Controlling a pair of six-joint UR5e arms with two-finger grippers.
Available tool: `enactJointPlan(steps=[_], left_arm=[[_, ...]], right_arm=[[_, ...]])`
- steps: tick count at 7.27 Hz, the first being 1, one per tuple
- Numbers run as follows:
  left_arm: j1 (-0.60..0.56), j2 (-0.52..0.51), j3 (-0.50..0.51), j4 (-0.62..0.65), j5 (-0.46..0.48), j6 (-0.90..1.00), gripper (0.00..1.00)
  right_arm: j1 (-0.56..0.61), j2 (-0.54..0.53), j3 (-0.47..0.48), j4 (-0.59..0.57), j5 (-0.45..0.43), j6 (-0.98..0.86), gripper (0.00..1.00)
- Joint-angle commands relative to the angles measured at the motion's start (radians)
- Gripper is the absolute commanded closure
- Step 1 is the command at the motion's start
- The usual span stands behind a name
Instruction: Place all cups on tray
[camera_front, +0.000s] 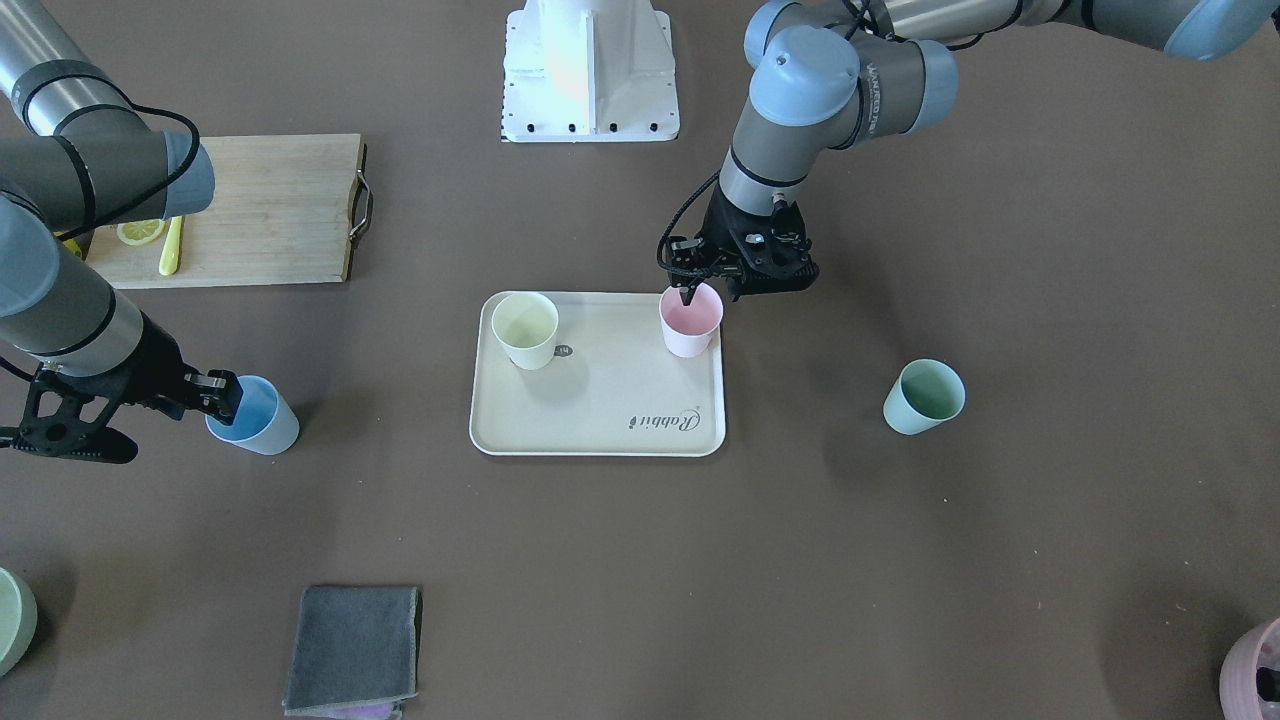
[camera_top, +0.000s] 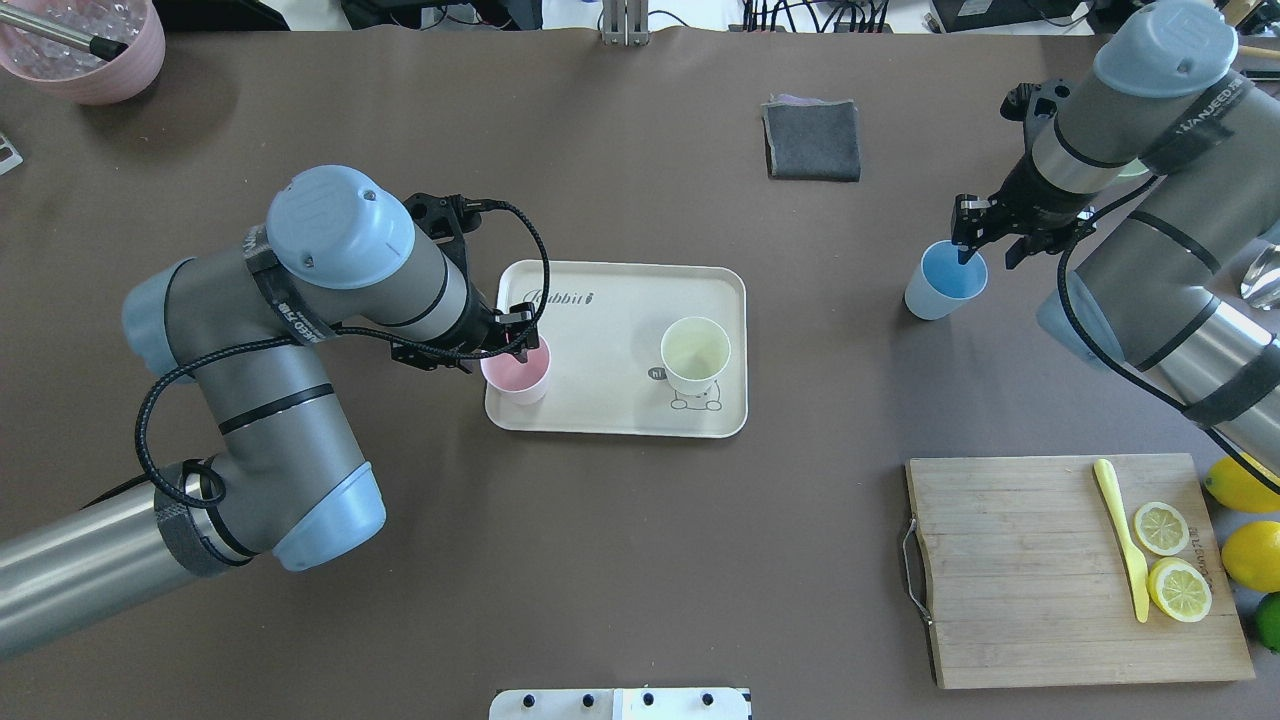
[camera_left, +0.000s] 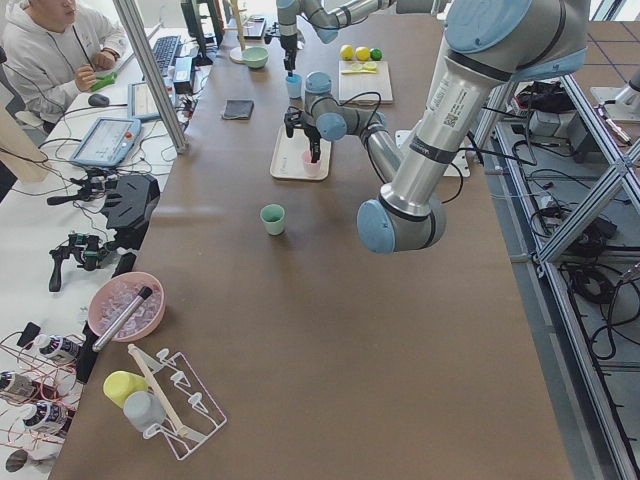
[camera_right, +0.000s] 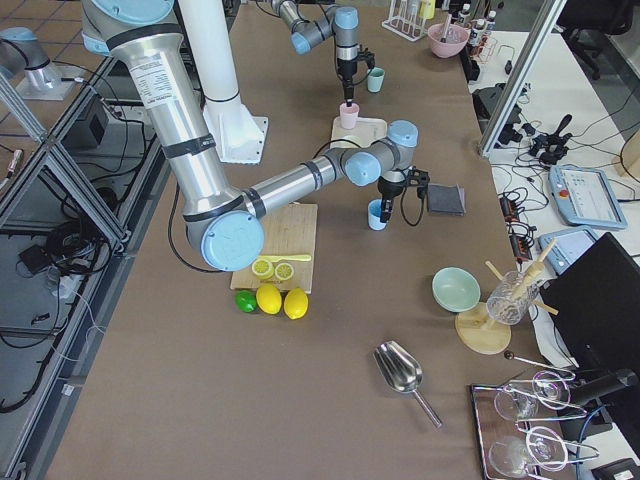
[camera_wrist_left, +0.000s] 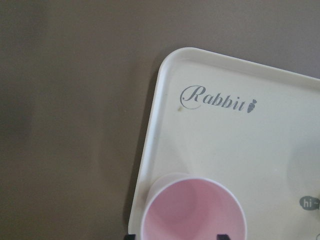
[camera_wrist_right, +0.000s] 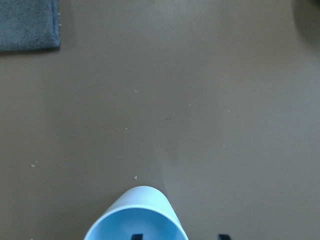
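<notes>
The table surface is smooth and brown. Seen from the operators' side, the light blue cup stands off the tray, and the right gripper is open astride its rim. On the cream tray stand the pale yellow cup and the pink cup, where the left gripper is open over the wall. The mint green cup stands well apart. These matte, tapered cups look light, stiff and a little slippery, so I would pinch the wall at the rim.

At the left gripper, the pink tapered cup looks matt, smooth plastic. The cream rectangular tray beneath looks alike.
</notes>
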Motion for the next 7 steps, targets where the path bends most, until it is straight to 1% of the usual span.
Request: enactJointPlan(steps=[1,2,4,5,6,7], left_arm=[[-0.014,-0.001,-0.014,0.016,0.0,0.001,0.35],[-0.051,0.004,-0.025,0.024,-0.004,0.01,0.35],[-0.114,0.012,-0.063,0.068,-0.011,0.044,0.35],[-0.154,0.013,-0.087,0.114,-0.014,0.088,0.35],[-0.194,0.024,-0.11,0.151,-0.032,0.136,0.35],[-0.241,0.063,-0.124,0.15,-0.084,0.21,0.35]], right_arm=[[-0.003,-0.001,-0.005,0.0,0.004,0.003,0.74],[-0.004,-0.004,-0.006,0.002,0.029,0.0,1.0],[-0.021,-0.006,-0.006,0.0,0.029,0.0,1.0],[-0.022,0.008,-0.003,0.0,0.036,0.007,1.0],[-0.022,0.043,0.003,0.0,0.062,0.013,1.0],[-0.026,0.121,0.003,-0.011,0.098,0.059,1.0]])
